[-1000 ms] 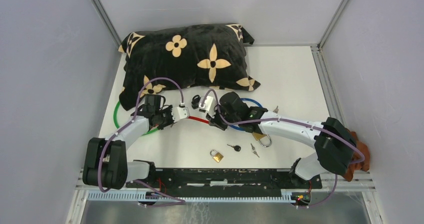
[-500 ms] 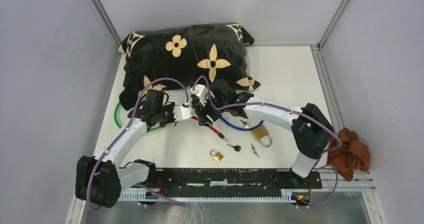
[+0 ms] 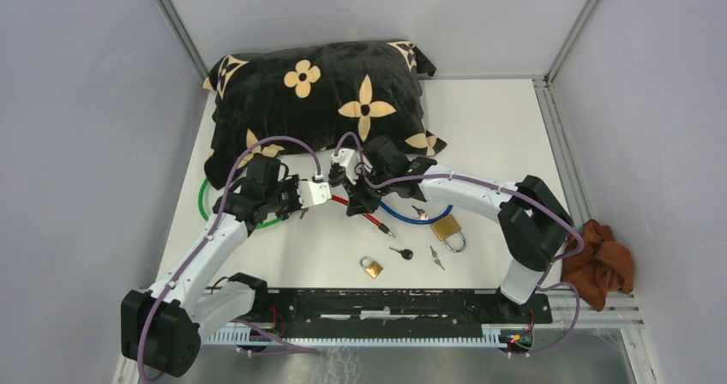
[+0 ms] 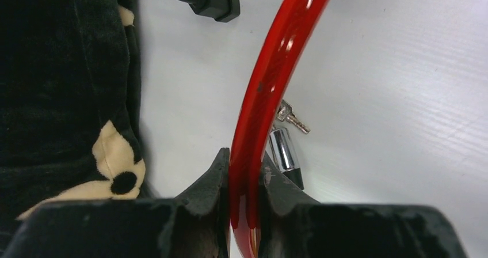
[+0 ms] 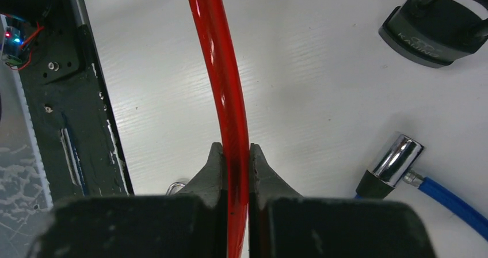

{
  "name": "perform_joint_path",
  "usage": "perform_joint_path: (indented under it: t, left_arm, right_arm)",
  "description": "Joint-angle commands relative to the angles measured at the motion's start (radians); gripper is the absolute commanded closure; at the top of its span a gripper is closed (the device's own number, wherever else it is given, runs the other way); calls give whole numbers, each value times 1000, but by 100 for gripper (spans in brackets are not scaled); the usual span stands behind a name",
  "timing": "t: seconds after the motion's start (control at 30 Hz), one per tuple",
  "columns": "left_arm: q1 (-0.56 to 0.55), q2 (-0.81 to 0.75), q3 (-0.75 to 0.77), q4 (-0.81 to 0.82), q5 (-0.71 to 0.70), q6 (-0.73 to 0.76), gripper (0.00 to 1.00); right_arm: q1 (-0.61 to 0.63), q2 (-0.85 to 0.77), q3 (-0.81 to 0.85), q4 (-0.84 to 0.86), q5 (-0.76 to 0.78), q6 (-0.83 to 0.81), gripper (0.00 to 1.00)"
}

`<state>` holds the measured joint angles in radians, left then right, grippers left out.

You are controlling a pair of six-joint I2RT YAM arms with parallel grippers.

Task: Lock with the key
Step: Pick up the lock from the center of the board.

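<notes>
Red cable lock is pinched tight in both my left claw and right claw, spanning them over the tabletop, probably to steady it for keying.

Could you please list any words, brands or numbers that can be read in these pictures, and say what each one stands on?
"KA...": raised letters on the black padlock; the rest is too blurred to read.
The large brass padlock and the small brass padlock: any marking is too small to read.
</notes>
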<state>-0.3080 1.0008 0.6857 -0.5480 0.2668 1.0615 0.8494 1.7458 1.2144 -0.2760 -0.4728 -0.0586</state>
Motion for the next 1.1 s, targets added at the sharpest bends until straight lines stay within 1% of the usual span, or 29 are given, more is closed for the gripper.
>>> perform_joint_path:
  t: [0.0,0.03,0.07,0.13,0.17,0.23,0.27,0.33,0.37,0.47,0.57,0.6,0.7,0.8,0.9,1.0,1.07]
  left_arm:
    - [-6,-61,102,15,114,-185,98]
    - [-5,-67,124,7,141,-237,96]
    - [-6,-74,143,-4,177,-294,90]
    - [-6,-99,158,-21,250,-408,68]
    - [-6,-119,152,-28,297,-440,59]
    - [-6,-144,135,-32,338,-503,43]
    - [-6,-157,128,-29,351,-533,36]
    - [-5,-185,116,-5,353,-600,28]
    - [-4,-201,115,9,346,-625,21]
    - [7,-245,131,34,335,-665,11]
    - [33,-274,153,35,323,-675,2]
    - [40,-282,158,36,315,-675,1]
    - [57,-301,153,36,301,-664,0]
    - [61,-311,96,67,306,-663,0]
    - [62,-310,33,116,385,-675,0]
    - [61,-317,-25,155,519,-673,0]
    - [60,-316,-66,197,619,-685,0]
  right_arm:
    - [-6,-56,14,-15,57,-35,100]
    - [-7,-77,13,-10,64,-50,100]
    - [-9,-110,5,9,63,-65,100]
    - [-12,-206,-50,89,70,-95,100]
    - [-13,-264,-84,145,78,-115,100]
    - [-14,-366,-142,218,100,-159,100]
    - [-14,-411,-178,257,106,-193,100]
    - [-19,-505,-245,327,139,-245,100]
    - [-27,-549,-272,343,151,-268,100]
    - [-63,-649,-303,357,153,-312,100]
    - [-92,-727,-321,367,187,-342,100]
    - [-101,-747,-325,379,194,-346,100]
    - [-123,-807,-338,433,193,-344,100]
    - [-132,-841,-345,491,136,-332,100]
    - [-136,-847,-334,510,115,-325,100]
    - [-148,-848,-321,521,115,-317,100]
    - [-154,-847,-316,538,83,-312,100]
